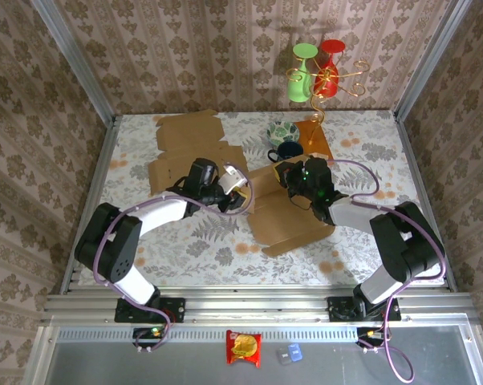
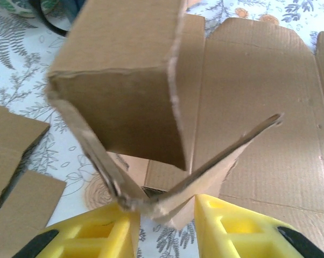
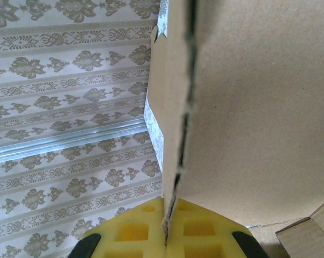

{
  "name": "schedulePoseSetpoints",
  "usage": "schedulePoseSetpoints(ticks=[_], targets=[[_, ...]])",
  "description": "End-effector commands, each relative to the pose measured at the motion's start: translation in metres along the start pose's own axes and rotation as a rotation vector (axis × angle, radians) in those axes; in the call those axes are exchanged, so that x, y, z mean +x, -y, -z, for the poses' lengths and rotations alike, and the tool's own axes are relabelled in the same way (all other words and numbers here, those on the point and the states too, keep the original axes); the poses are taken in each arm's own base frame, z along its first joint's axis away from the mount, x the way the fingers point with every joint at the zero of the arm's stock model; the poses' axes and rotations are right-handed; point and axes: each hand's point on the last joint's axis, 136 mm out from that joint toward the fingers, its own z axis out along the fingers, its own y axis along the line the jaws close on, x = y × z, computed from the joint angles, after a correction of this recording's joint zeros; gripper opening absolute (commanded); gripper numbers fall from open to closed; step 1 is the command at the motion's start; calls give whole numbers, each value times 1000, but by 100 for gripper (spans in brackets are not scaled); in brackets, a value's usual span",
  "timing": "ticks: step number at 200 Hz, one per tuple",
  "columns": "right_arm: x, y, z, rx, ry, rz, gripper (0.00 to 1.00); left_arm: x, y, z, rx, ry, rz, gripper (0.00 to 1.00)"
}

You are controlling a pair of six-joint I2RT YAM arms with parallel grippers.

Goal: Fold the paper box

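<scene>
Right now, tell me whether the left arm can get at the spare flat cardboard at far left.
Likely yes: the spare cardboard lies just beyond the left pincer, nothing between.

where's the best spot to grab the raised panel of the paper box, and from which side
Probably the free edge of the raised panel of the paper box, approached edge-on so both faces get pinched: it is thin, flat and stands upright. The right end effector is shut on it that way, while the left end effector is part open at a creased flap.
</scene>
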Motion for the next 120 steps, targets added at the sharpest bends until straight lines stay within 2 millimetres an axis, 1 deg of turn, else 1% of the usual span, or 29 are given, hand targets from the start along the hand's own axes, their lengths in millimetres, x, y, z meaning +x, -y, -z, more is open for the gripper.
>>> schedulePoseSetpoints(ticks=[1,15,37,69,103,120], targets=[[5,30,-5,105,-30,6,0,-3,3,-4,1,0,-11,33],[6,30,-5,102,-31,7,0,-3,-1,-6,-31,3,10,33],[8,32,-5,102,-30,11,0,-4,-8,-9,-87,0,41,35],[9,34,-4,94,-12,16,0,-3,-11,-16,-136,-9,79,39],[11,33,-2,42,14,34,0,0,-14,-21,-203,-2,125,38],[11,39,0,20,36,36,0,0,-15,-22,-240,-3,140,36]])
